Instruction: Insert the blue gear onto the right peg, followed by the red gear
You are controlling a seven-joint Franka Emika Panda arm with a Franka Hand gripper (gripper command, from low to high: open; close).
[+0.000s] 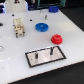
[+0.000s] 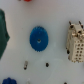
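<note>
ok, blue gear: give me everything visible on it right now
The blue gear is a flat, round, bright-blue toothed disc with a small centre hole, plastic by the look. It lies flat on the white table, not on any peg. Nothing touches it. In the exterior view the red gear lies apart to its right and nearer the camera. The wrist view shows it from above.

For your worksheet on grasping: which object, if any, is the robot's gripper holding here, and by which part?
Nothing is held. The blue gear and the red gear both lie free on the table; the gripper itself is only partly in view.
</note>
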